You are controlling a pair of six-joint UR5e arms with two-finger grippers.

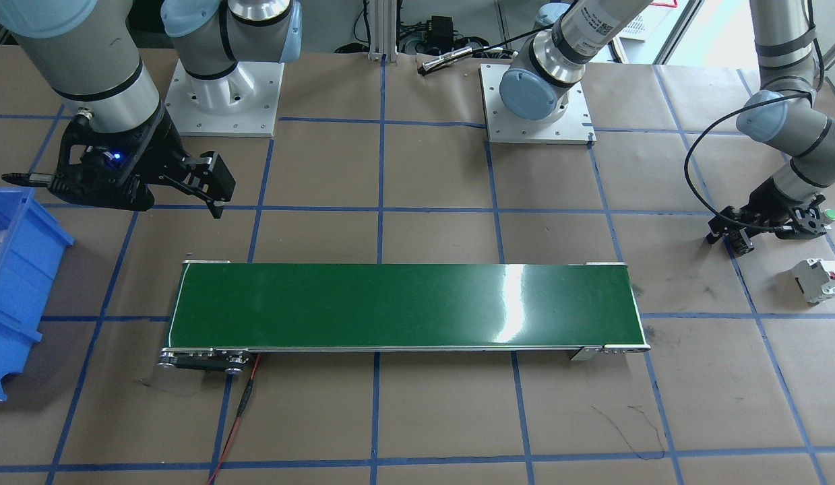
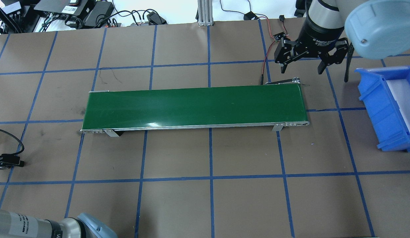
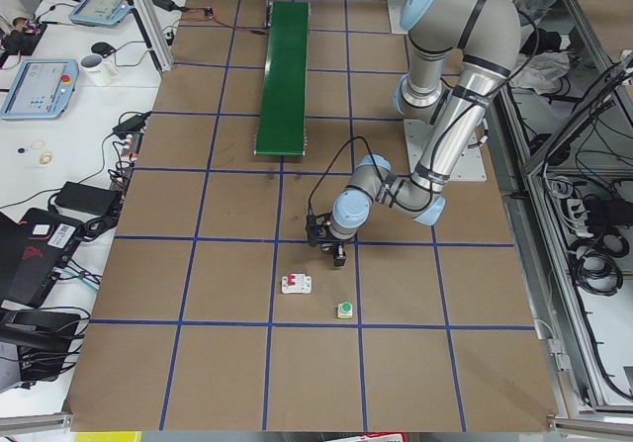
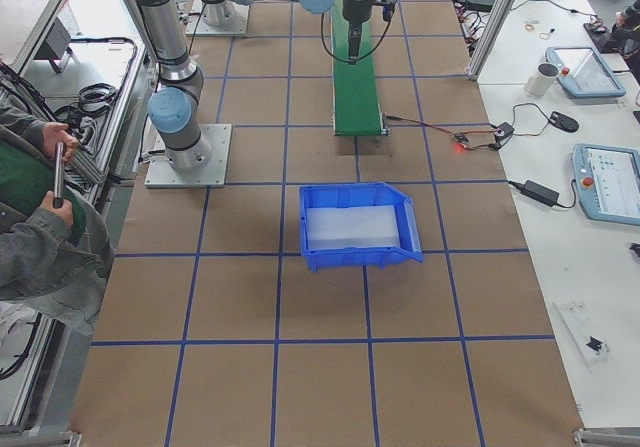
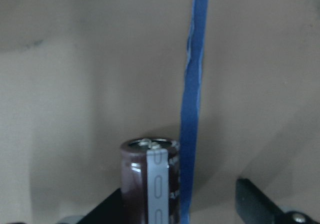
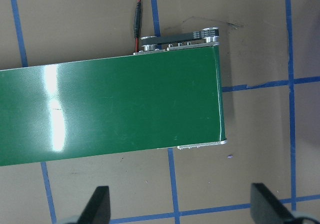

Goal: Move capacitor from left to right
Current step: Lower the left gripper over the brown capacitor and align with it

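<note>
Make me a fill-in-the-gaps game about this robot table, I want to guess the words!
1. The long belt on the table is coloured ___.
2. The left hand has the capacitor lying between its two ___.
3. The right hand is open and holds ___.
4. The bin is coloured ___.

Missing words: green, fingers, nothing, blue.

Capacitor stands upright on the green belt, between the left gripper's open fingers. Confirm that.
Not on the belt. The left wrist view shows the capacitor lying on its side on the brown table beside a blue tape line, between the open fingers of the left gripper.
</note>
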